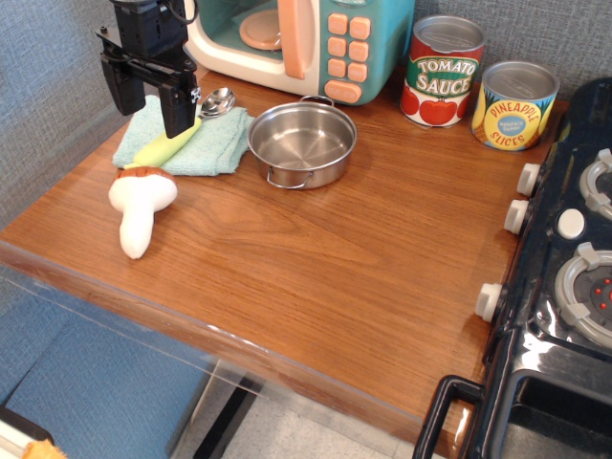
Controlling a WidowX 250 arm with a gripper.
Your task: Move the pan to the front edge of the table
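The pan (302, 142) is a small shiny steel pan with two wire loop handles. It sits upright and empty on the brown wood table (316, 277), near the back, just in front of the toy microwave. My gripper (149, 96) hangs at the back left, above the green cloth, well to the left of the pan. Its two black fingers (178, 107) stand apart with nothing between them. The table's rounded glossy front edge (191, 330) runs from the left to the lower right.
A toy microwave (306, 38) stands at the back. A tomato sauce can (442, 72) and a pineapple can (515, 105) stand at the back right. A black toy stove (564, 287) fills the right side. A green cloth (186, 143) with a spoon (216, 101), and a toy mushroom (140, 208), lie at the left.
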